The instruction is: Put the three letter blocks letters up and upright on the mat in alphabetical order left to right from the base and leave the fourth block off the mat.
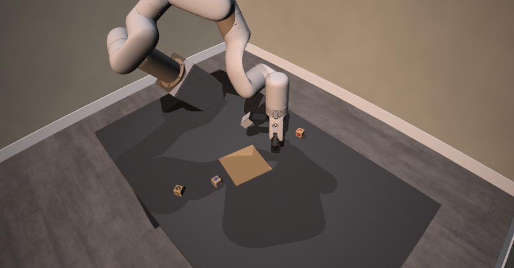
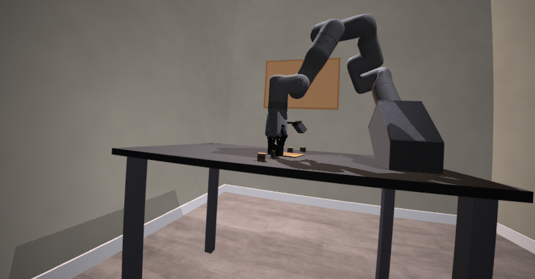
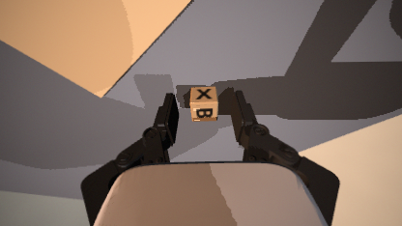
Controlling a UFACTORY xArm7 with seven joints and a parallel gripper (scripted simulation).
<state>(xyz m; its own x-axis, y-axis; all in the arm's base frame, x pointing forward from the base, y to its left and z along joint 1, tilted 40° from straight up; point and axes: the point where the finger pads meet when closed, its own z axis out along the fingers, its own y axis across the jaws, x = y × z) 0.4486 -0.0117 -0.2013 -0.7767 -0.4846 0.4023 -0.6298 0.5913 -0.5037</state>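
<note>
My gripper is open and low, with a finger on either side of a wooden block. Gaps show between this block and both fingers. It has a black B on top and an X on the side; the fingers hide it in the top view. A block with red marks stands to the right of the gripper. A block with blue marks stands off the mat's left corner. A block with a dark G-like mark stands farther left. The tan mat lies flat.
The dark table carries everything. The robot's base stands at its back in the top view. A grey box-shaped part sticks out beside the gripper. Arm shadows fall across the table and the mat.
</note>
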